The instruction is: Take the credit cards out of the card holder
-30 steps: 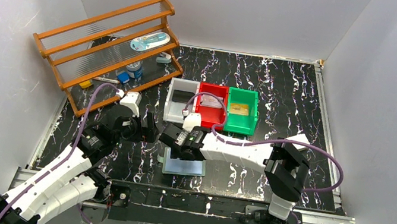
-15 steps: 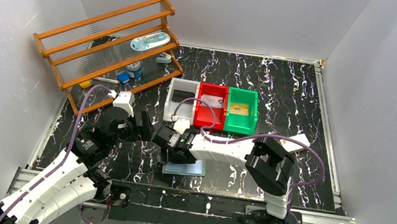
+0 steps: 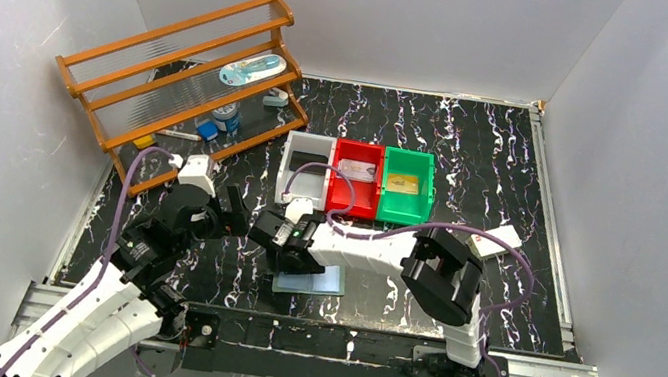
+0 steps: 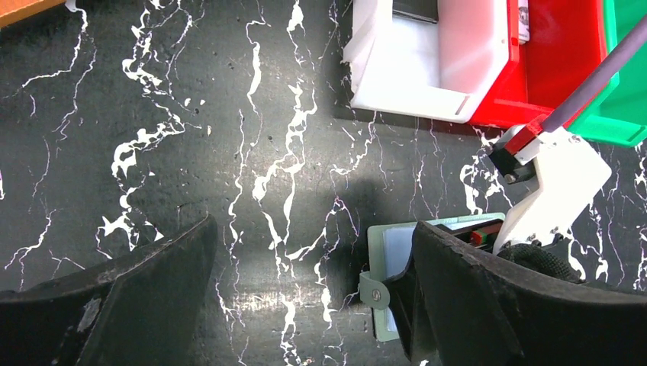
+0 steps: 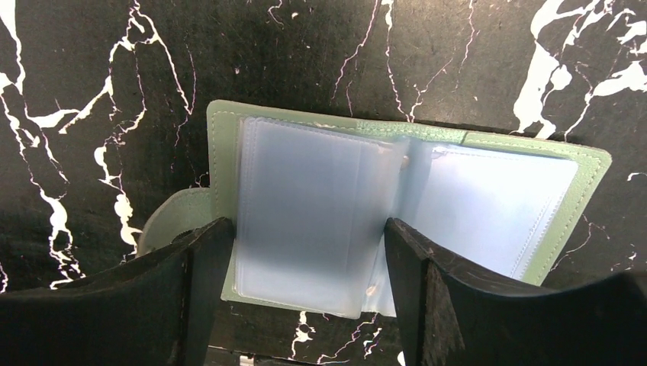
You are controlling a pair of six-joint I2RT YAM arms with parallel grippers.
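The grey-green card holder (image 3: 313, 282) lies spread open on the black marbled table, near the front. In the right wrist view its pale clear pockets (image 5: 305, 213) face up and I see no print in them. My right gripper (image 5: 305, 305) is open just above it, one finger on each side of the left stack of pockets. My left gripper (image 4: 313, 305) is open and empty, to the left of the holder (image 4: 385, 252), whose side tab (image 4: 372, 290) shows beside my right finger. A dark card (image 3: 311, 167) lies in the white bin, a pale card (image 3: 357, 170) in the red bin, and another card (image 3: 402, 183) in the green bin.
The white bin (image 3: 285, 176), red bin (image 3: 354, 207) and green bin (image 3: 403, 217) stand in a row behind the holder. A wooden rack (image 3: 176, 72) with small items stands at the back left. A white box lies to the right.
My right gripper has moved left and lower over the holder's left half. My left arm has drawn back to the left, away from the holder.
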